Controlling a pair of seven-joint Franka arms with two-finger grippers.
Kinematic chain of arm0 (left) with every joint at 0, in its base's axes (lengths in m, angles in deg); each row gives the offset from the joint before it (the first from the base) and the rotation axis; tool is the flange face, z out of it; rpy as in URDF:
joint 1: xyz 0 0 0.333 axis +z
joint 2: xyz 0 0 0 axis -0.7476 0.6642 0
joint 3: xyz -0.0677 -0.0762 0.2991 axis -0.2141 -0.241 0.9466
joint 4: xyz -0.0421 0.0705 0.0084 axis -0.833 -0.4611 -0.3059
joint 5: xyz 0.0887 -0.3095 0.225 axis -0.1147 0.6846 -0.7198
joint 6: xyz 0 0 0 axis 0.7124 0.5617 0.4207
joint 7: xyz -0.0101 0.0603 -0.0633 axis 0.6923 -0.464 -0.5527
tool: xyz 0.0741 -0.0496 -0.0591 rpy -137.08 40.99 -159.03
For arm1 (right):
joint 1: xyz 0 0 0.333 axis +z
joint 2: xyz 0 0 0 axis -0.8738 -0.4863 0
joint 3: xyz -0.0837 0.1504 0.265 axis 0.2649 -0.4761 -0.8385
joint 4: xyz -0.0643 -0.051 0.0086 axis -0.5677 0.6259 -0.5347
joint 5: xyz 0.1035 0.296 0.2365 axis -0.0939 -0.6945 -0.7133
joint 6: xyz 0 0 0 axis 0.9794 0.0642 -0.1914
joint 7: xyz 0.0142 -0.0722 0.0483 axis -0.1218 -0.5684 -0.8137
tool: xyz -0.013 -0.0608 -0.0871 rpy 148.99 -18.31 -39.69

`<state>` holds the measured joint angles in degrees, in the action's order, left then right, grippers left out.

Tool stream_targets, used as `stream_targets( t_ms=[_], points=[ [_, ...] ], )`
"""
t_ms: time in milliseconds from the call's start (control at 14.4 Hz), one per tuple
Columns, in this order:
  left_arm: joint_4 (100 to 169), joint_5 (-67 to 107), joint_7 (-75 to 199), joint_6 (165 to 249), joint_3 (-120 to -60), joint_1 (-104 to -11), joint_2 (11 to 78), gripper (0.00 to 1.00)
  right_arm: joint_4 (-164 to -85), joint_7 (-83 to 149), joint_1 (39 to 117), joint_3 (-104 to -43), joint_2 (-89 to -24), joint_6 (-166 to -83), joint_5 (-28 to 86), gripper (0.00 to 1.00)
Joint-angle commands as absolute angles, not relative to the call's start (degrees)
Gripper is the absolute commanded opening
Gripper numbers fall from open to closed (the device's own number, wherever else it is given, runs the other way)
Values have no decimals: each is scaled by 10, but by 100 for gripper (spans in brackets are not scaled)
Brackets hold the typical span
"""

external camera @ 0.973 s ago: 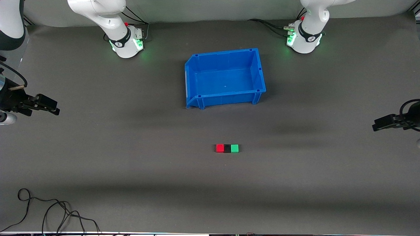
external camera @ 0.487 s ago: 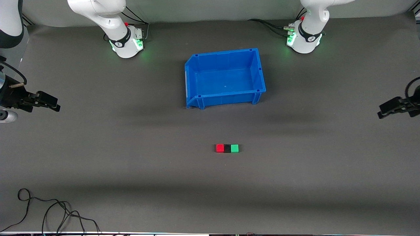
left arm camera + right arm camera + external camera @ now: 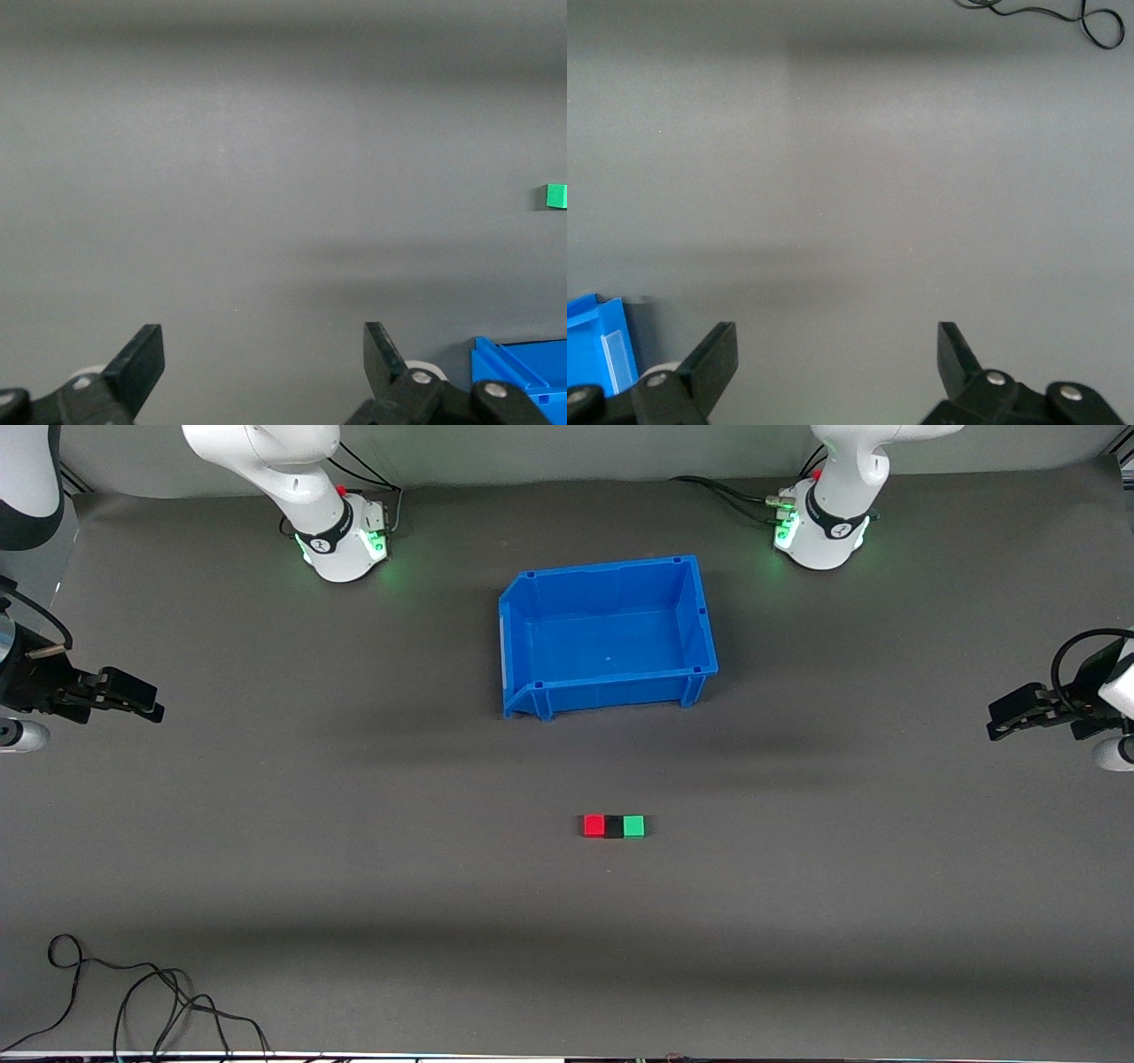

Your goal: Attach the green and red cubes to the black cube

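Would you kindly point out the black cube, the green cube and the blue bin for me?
black cube (image 3: 614,826), front view, its top face, between the two coloured cubes.
green cube (image 3: 633,826), front view, middle of its top face.
blue bin (image 3: 609,690), front view, its outer wall facing the cubes.

Left gripper (image 3: 1005,720) farther in over the mat (image 3: 354,868)

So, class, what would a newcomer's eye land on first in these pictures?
The big blue bin between the two arm bases, then the tight row of red cube, black cube and green cube nearer the front camera. The left gripper and right gripper hang open at the table's ends.
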<state>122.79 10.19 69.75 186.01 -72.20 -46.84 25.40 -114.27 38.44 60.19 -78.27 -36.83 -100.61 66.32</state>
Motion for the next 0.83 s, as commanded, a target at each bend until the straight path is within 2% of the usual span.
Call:
stream_targets(
  t_ms=[0, 765],
  points=[
    [1230, 96, 709, 1835, -712, -477, 243, 100, -1133, 400, 598, -788, -368, -996, 665, 100],
    [1218, 106, 710, 1798, -712, -476, 258, 100, -1134, 400, 599, -788, -368, -996, 665, 100]
  ],
)
